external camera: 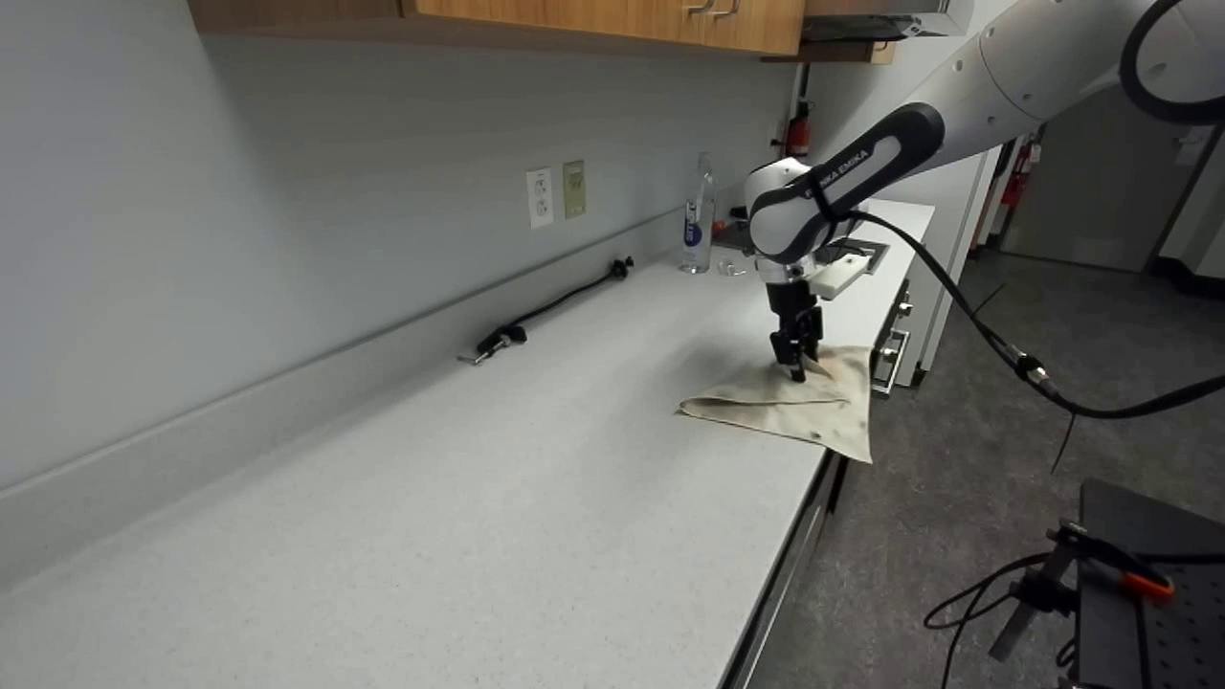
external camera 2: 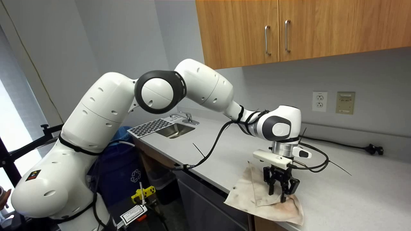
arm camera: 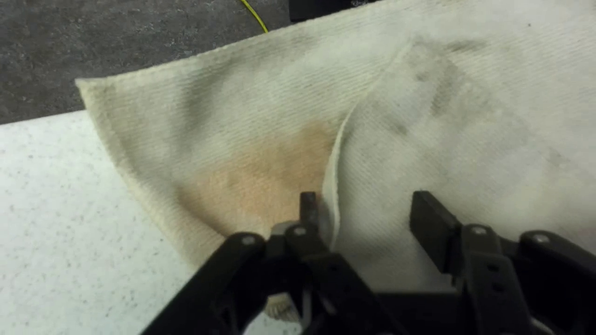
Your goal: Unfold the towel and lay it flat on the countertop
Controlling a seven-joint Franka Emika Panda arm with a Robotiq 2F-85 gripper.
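Note:
The cream towel (external camera: 842,421) lies partly folded over itself at the front edge of the countertop (external camera: 478,507), with one corner past the edge. In an exterior view, the towel (external camera 2: 240,195) shows a folded layer on top. In the wrist view, the towel (arm camera: 233,116) has a tan patch and a raised flap edge running between the fingers. My gripper (arm camera: 364,200) is open, with its left finger beside that flap edge and its right finger over the upper layer. The gripper points down at the towel in both exterior views (external camera: 804,368) (external camera 2: 277,196). Whether the fingertips touch cloth is unclear.
A clear bottle (external camera: 699,220) stands near the wall behind the gripper. A black cable with a clamp (external camera: 500,340) lies along the backsplash. A sink (external camera 2: 175,130) is set into the counter's far end. Wooden cabinets (external camera 2: 237,32) hang above.

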